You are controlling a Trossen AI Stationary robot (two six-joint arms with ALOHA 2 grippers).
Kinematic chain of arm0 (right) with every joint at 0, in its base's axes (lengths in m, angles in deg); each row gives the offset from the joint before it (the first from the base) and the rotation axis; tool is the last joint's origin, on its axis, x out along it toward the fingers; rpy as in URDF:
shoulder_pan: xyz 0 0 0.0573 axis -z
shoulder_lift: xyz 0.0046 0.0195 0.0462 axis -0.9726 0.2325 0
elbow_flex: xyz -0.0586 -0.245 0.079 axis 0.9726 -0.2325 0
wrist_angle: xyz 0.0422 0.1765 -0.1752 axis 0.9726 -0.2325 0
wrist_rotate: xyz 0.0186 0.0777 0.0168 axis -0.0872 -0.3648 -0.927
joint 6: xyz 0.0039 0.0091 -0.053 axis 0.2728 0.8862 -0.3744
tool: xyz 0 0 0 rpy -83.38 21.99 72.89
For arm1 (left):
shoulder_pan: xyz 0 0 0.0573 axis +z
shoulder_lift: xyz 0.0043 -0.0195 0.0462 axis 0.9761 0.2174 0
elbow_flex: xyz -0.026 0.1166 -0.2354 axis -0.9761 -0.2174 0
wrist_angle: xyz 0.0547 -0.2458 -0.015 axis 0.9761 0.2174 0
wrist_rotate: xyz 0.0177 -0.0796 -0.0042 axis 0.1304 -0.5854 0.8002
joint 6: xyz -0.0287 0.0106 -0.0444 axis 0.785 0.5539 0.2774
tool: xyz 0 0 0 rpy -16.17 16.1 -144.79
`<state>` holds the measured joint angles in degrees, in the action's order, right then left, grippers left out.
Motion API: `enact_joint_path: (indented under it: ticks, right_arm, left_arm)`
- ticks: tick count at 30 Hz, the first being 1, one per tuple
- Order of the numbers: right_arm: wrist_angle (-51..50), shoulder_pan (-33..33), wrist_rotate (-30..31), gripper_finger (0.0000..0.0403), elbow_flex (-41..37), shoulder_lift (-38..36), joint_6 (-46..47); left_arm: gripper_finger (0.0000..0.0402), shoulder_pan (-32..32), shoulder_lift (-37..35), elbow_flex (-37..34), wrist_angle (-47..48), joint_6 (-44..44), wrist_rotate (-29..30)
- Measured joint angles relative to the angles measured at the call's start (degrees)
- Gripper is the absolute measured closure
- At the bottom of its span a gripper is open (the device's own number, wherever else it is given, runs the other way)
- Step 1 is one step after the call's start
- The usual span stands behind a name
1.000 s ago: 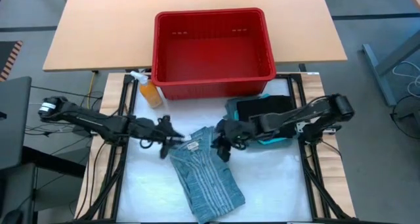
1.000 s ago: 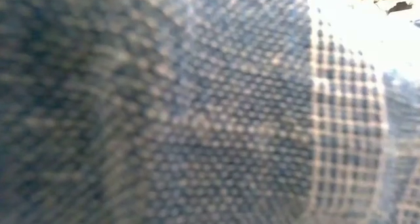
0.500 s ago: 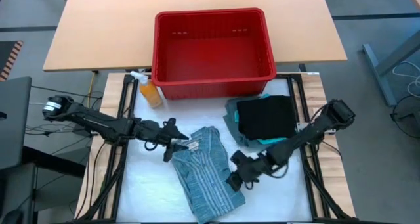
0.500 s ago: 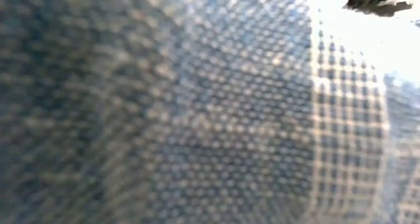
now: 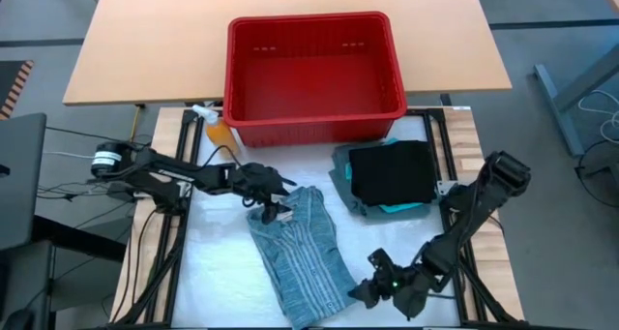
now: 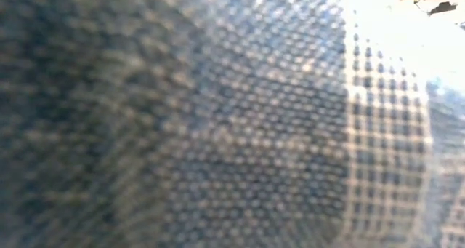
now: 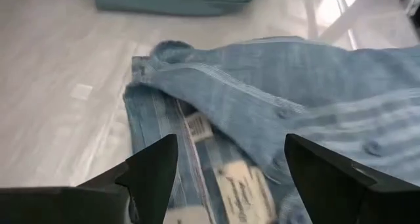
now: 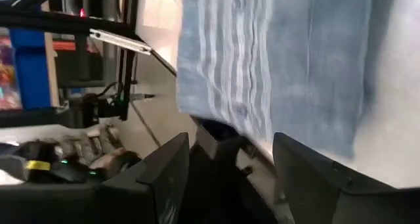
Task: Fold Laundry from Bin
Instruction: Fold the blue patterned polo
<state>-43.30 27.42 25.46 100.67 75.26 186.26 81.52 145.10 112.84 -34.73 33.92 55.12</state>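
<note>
— Left tool (image 5: pixel 274 196)?
— Fingers apart, clamped on nothing. Parked at the collar end of the blue-grey shirt (image 5: pixel 298 253), at about 11 o'clock of that garment. Label and button placket right ahead in the left wrist view.

— Right tool (image 5: pixel 379 287)?
— Also spread wide and empty. Low at the shirt's 4 o'clock corner, just beside the hem, with striped cloth ahead of the fingers (image 8: pixel 164 178) in its own wrist view.

— State of that shirt?
— Lying as a long narrow strip, running from 11 to 5 o'clock across the white-covered counter (image 5: pixel 222 272). Sides apparently already turned in; still to be folded across its length, by the look of it. Draped over the low camera as well, hence only weave in that view.

— Done so far?
— A stack (image 5: pixel 387 178) at 2 o'clock of the shirt: black garment on top, turquoise peeking beneath, grey-green at the bottom. Looks folded and set aside.

— And the bin (image 5: pixel 314 74)?
— At 12 o'clock, beyond the shirt, seemingly emptied; nothing visible inside. Orange spray bottle (image 5: pixel 219 132) at its near left corner.

— Remaining?
— Probably finishing this last shirt and adding it to the stack.
</note>
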Motion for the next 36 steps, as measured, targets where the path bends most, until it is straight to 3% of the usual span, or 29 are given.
enact_joint_path:
  ticks: [4, 9, 17, 23, 31, 33, 36]
  right_arm:
    - [1.81, -2.50, -1.05, 0.0158, 0.00, 2.65, 6.94]
    - [12.14, -4.01, -4.13, 0.0158, 0.09, 9.21, 11.25]
    - [16.90, -3.99, 0.00, 0.0158, 0.70, 16.33, 15.73]
    - [11.86, -2.67, 5.81, 0.0158, 0.78, 16.32, 16.05]
    - [7.40, -1.42, 4.74, 0.0160, 0.76, 16.52, 17.69]
    - [5.35, -0.75, 3.96, 0.0169, 0.76, 16.52, 17.46]
    - [2.27, -0.13, 4.06, 0.0215, 0.76, 16.52, 17.41]
  left_arm:
    - [0.0132, 0.04, 3.64, 1.23, -0.69, -1.28, 0.03]
    - [0.0132, 0.04, 6.35, 1.83, -1.28, -1.46, -0.36]
    - [0.0132, 0.04, 6.14, 1.79, -1.50, -1.24, -1.38]
    - [0.0132, 0.04, 6.14, 1.76, -0.04, -0.94, -1.40]
    - [0.0132, 0.04, 6.14, 1.76, 0.53, -0.98, -1.08]
    - [0.0132, 0.04, 6.13, 1.76, 0.54, -0.96, -0.96]
    - [0.0132, 0.04, 6.12, 1.76, 0.61, -0.98, -1.08]
